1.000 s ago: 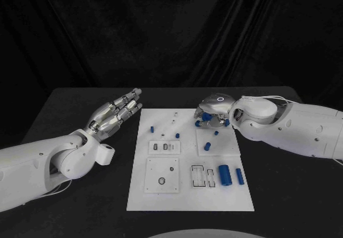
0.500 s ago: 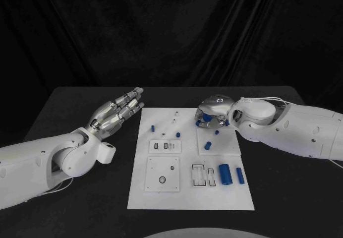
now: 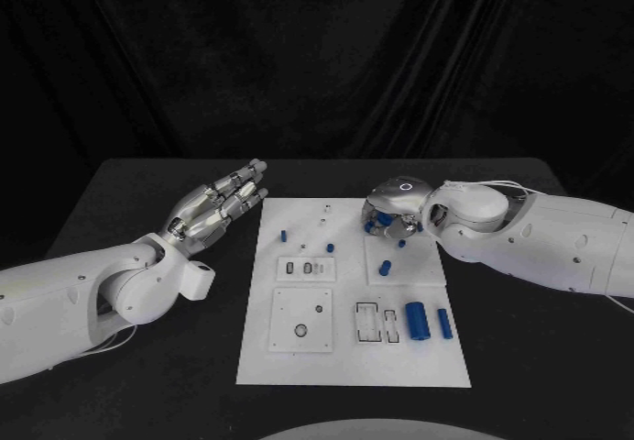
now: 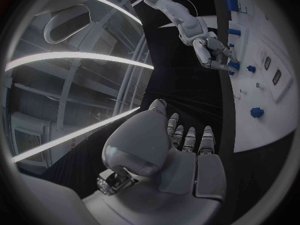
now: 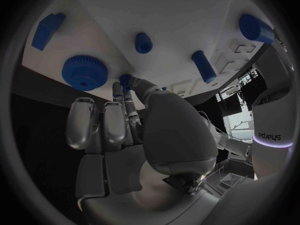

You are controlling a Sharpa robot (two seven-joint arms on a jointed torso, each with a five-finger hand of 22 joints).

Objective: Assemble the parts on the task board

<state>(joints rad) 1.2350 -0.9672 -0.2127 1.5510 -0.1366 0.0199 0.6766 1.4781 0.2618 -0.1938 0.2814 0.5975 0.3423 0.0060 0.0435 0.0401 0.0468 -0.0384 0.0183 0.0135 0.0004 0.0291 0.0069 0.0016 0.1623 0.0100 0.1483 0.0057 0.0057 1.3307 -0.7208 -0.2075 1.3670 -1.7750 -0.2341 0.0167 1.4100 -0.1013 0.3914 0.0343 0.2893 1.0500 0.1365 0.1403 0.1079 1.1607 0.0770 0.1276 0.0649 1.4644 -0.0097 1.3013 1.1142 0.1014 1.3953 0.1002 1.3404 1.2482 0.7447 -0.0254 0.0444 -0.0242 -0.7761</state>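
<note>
A black curtain hangs behind the black tabletop [image 3: 132,385], and the white task board [image 3: 346,362] lies in the tabletop's middle, running lengthwise from the far side toward the near edge.

The left hand [image 3: 218,206] hovers off the board's far left corner, above bare tabletop, released: its fingers [image 4: 189,137] are stretched out straight side by side and nothing is in them.

The right hand [image 3: 394,215] is bent down over the board's far right corner. In the right wrist view its fingertips [image 5: 127,81] close on a small blue peg [image 5: 125,80], with a blue gear [image 5: 84,72] flat on the board just beside them. So this hand is grasping the peg, though how firmly I cannot tell.

Other blue parts are scattered over the board. A short blue pin [image 3: 280,238] stands near the far left edge, and another small one [image 3: 329,248] sits close to the board's centre line. A stubby blue cylinder [image 3: 385,269] lies just nearer than the right hand. Near the right edge, toward the near half, a thick blue cylinder [image 3: 416,322] and a thinner blue rod [image 3: 444,324] lie side by side, apart from each other.

Raised white plates with slots sit on the board: a small plate [image 3: 304,269] left of centre, a larger plate [image 3: 301,322] with an oval hole nearer, and a slotted block [image 3: 376,324] just beside the thick cylinder.
</note>
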